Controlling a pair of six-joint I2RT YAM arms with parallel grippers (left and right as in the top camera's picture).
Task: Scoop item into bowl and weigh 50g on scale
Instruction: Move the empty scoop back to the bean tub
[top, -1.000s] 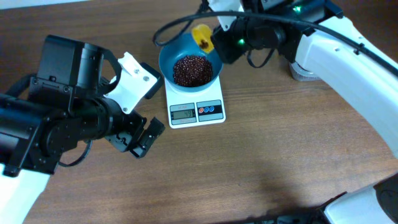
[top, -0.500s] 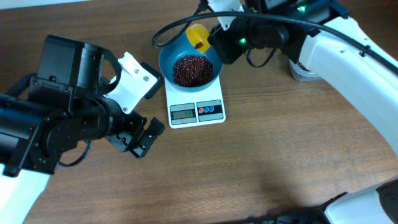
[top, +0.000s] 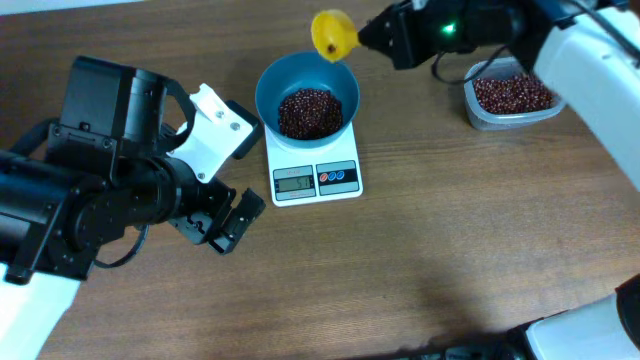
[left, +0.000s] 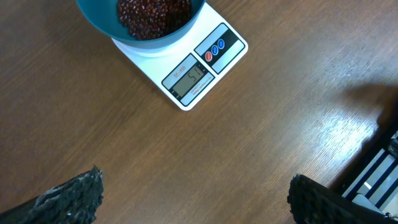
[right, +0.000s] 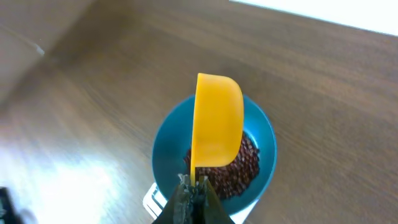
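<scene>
The teal-blue bowl (top: 270, 92) stands on the white scale (top: 315, 180) and holds a heap of dark red-brown beans (top: 307, 112). The bowl (left: 99, 22) and the scale (left: 155, 65) also show in the left wrist view; the display reads about 51. My right gripper (top: 368, 36) is shut on the handle of a yellow scoop (top: 331, 35), held above the bowl's far rim. In the right wrist view the scoop (right: 216, 124) hangs over the bowl (right: 168, 149). My left gripper (top: 232, 222) is open and empty, left of the scale.
A clear rounded-square tub (top: 480, 118) with more beans (top: 512, 93) stands at the right, behind my right arm. The wooden table (top: 430, 250) stretches in front of the scale.
My right gripper has lifted the yellow scoop up and to the right, from inside the bowl's far edge to above its rim. The arm no longer covers the tub. The left arm has not moved.
</scene>
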